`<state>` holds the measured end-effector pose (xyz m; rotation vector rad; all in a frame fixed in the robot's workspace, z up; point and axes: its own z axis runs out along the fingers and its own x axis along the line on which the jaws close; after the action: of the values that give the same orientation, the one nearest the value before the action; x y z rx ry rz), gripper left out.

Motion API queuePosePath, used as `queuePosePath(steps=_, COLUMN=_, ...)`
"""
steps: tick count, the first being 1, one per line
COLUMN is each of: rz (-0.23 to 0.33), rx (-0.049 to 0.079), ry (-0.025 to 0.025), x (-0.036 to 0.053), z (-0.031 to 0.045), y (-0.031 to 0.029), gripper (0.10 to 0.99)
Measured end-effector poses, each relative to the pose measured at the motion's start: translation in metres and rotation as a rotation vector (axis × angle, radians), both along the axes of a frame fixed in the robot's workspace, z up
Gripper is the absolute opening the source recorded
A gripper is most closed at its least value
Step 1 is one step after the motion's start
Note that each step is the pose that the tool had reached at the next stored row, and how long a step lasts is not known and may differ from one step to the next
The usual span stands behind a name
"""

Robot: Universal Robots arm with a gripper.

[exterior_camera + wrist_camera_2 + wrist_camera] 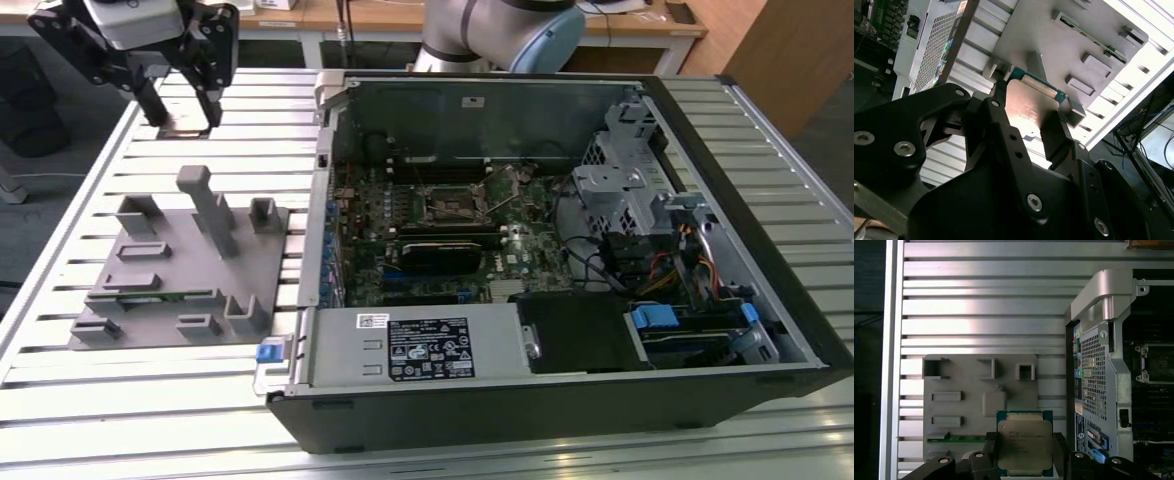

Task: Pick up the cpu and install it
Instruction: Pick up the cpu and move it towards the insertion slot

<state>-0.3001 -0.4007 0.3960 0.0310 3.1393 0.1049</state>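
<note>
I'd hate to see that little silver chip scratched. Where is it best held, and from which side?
Probably by two opposite edges, coming square onto its flat metal top. The cpu is a thin square plate, so only its rims offer grip; the gripper clamps it that way.

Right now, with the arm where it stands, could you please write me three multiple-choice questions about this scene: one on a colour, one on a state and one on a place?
1. What colour is the parts tray?
A. red
B. grey
C. yellow

2. How is the computer case?
A. open, with the motherboard showing
B. closed by a panel
C. wrapped in plastic

3. Where is the cpu?
A. inside the case
B. flat on the tray
C. held in the gripper

Answers:
1. B: the exterior view shows it plain grey.
2. A: the board lies bare to the camera.
3. C: both wrist views show it clamped at two sides.
</note>
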Motion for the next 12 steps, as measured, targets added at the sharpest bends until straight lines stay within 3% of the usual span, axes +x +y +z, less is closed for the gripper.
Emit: queuePosePath(steps=12, rz=0.000, rx=0.001, ry=0.0000, x=0.0097, z=-0.0003, y=0.0000, gripper=0.525)
